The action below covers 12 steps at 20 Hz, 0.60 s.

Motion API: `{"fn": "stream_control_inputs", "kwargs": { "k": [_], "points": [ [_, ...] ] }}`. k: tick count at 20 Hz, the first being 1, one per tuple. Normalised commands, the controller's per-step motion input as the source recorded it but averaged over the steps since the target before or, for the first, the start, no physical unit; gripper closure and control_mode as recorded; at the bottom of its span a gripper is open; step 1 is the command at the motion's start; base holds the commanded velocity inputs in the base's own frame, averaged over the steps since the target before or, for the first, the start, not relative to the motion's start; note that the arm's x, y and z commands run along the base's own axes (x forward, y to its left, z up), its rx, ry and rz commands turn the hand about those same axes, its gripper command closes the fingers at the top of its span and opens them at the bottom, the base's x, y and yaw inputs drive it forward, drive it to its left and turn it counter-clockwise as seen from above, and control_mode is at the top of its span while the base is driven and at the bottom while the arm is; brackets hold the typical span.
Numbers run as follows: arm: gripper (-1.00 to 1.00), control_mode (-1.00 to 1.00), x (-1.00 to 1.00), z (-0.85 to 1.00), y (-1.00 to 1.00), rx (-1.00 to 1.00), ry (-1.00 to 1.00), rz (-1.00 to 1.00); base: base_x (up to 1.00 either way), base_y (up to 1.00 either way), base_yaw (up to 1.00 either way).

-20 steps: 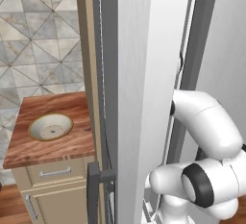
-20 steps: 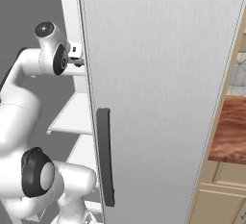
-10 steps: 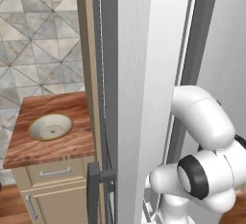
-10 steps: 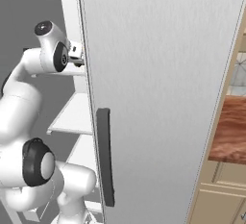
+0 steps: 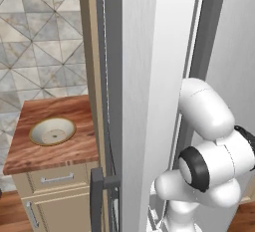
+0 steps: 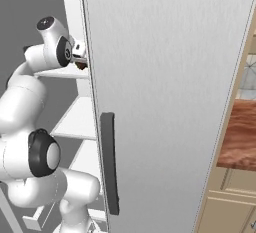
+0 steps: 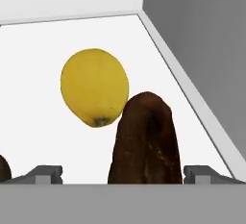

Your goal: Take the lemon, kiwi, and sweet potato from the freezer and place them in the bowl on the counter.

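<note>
Claw (image 7: 123, 174) wide open and empty: over the last second our arm has reached deeper into the freezer (image 6: 165, 77); sweet potato (image 7: 144, 141) now lies between the fingertips (image 7: 45, 172), lemon (image 7: 95, 87) just beyond, bowl (image 5: 52, 130) on desk (image 5: 55, 151) awaits

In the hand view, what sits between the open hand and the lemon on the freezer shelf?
A dark brown sweet potato stands between the hand and the lemon, close in front of the fingertips and overlapping the lemon's lower right edge in the hand view.
</note>
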Motion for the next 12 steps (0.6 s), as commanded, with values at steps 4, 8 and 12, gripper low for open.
{"fn": "stream_control_inputs", "kwargs": {
  "k": [4, 8, 12],
  "points": [
    [-1.00, -1.00, 0.08, -0.11, -0.02, 0.01, 0.02, -0.03, 0.00, 0.00, 0.00],
    [-1.00, -1.00, 0.00, -0.43, -0.03, 0.02, 0.00, -0.01, 0.00, 0.00, 0.00],
    [-1.00, -1.00, 0.00, -0.56, -0.02, 0.03, 0.00, -0.01, 0.00, 0.00, 0.00]
  ]
}}
